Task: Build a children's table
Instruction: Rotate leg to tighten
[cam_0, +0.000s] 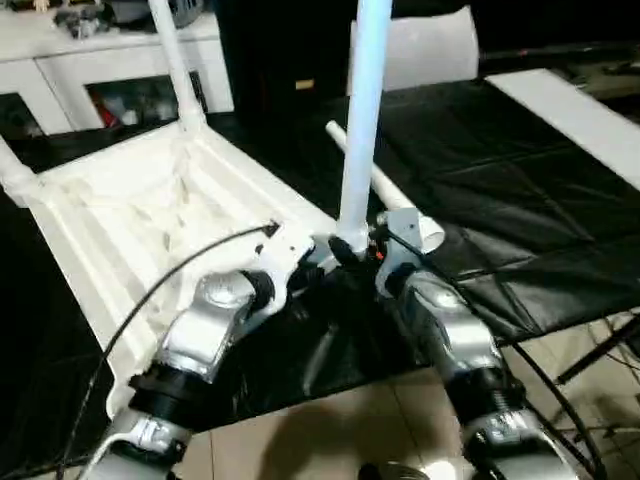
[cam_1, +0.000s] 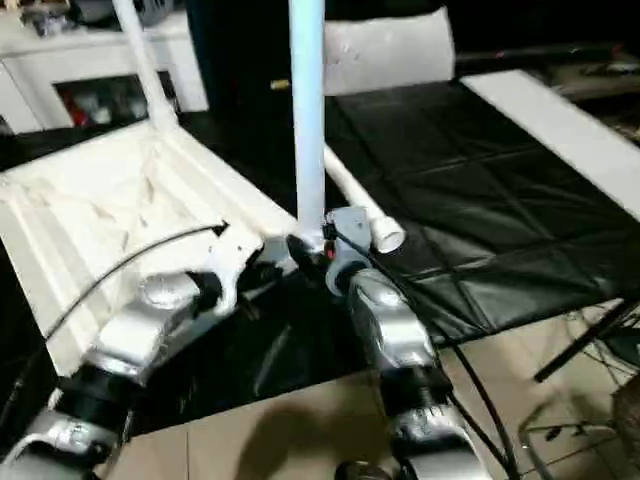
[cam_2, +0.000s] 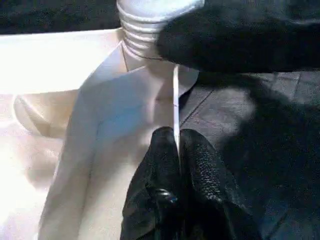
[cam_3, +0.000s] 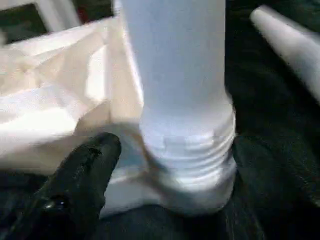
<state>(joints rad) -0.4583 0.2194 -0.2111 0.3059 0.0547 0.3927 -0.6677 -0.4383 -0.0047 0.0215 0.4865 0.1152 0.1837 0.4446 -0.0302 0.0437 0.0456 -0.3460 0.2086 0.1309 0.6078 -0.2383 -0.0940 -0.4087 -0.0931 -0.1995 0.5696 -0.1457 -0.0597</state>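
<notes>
A low surface covered in wrinkly black plastic sheeting (cam_0: 500, 200) holds everything. On it lies the upside-down white plastic ribbed tabletop (cam_0: 130, 220) — and just beside that, one loose long white tube leg (cam_0: 385, 192). A flat white board (cam_0: 575, 115) lies along the far side.

**Colours and surface patterns of the assembly scene**

Tabletop (cam_0: 120, 215): white plastic, its upturned underside crossed by raised ribs. Upright leg (cam_0: 362, 120): white with a pale bluish tint, ringed by thread ridges at its base. Second standing leg (cam_0: 175, 60) and lying leg (cam_0: 385, 190): plain white. Work surface cover (cam_0: 500, 200): glossy black, creased. Flat sheet (cam_0: 580, 115): plain white. Left gripper (cam_2: 175, 165) and right gripper (cam_0: 368, 255): black fingers with a fine pebbled texture. Forearms (cam_0: 450, 335): brushed silver with black collars. Cable (cam_0: 160, 280): black. Floor (cam_0: 340, 430): beige. Cabinet (cam_0: 110, 55): white
</notes>
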